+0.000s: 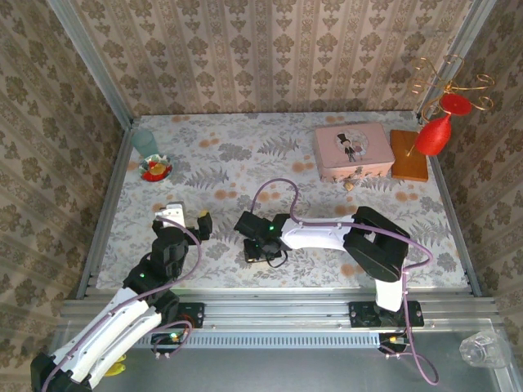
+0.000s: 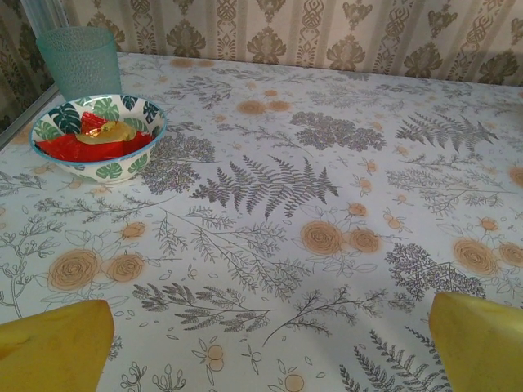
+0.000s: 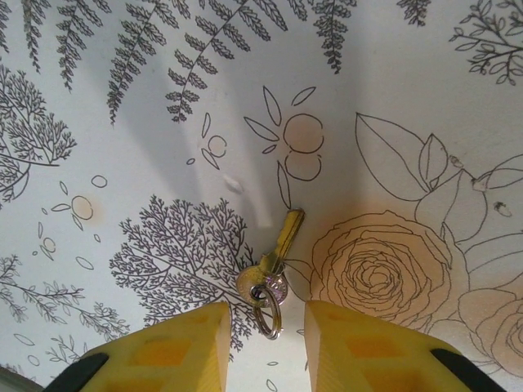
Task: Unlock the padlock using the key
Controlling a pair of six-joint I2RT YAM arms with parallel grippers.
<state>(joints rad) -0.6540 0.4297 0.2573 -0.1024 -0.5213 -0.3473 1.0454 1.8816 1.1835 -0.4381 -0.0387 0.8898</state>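
- Tiny brass-coloured padlock (image 1: 350, 186): sits on the flower-printed tablecloth (image 1: 245, 163), far right, just near the pink rectangular tin (image 1: 353, 151). It is too small to read its shackle.
- Small brass key (image 3: 282, 237) with a silver ring at its bow: lies flat on the cloth, centre near, well apart from the padlock.
- Right gripper (image 3: 268, 327): its yellow fingers stand a narrow gap apart, straddling the key's ring end. Neither visibly touches it, and nothing is clamped.
- Left gripper (image 2: 268, 339): spread wide and empty, over bare cloth left of the key.
- Risk: the key is thin and flat, so closing fingers may catch only the loose ring. The key would then dangle and swing, which makes it hard to aim at a keyhole.
- Risk: a fingertip could skid the key across the smooth cloth.
- Risk: the padlock is light and unanchored, so a pushing key would likely shove it unless the left gripper steadies it.
- Count: one padlock, one key, one tin, one leaf-patterned bowl (image 2: 98, 135), one teal tumbler (image 2: 79, 59), one wooden block (image 1: 409, 155), two grippers.
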